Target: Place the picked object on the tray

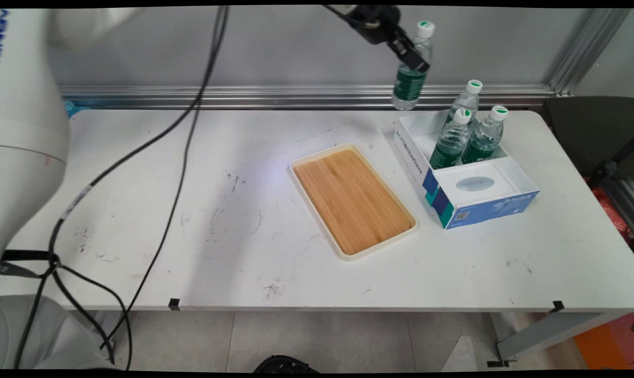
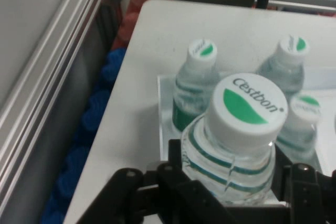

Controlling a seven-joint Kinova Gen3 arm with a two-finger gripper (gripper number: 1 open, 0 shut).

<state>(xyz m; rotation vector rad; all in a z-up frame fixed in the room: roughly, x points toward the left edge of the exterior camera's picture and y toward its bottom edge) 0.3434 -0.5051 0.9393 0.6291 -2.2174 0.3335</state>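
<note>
I have the gripper (image 1: 412, 56) clamped on a Cestbon water bottle (image 1: 410, 81), held in the air above the table's (image 1: 190, 236) far edge, just beside the box (image 1: 466, 194) holding three more bottles (image 1: 471, 134).

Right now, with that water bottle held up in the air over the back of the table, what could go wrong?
1. The tool grips the lifted water bottle high, near its shoulder, so the bottle could swing or slip out and fall onto the table.
2. Three water bottles stand close together in the white box just beneath; a low pass could knock them over.
3. The wooden tray has a raised rim that the bottle's base could catch on.
</note>
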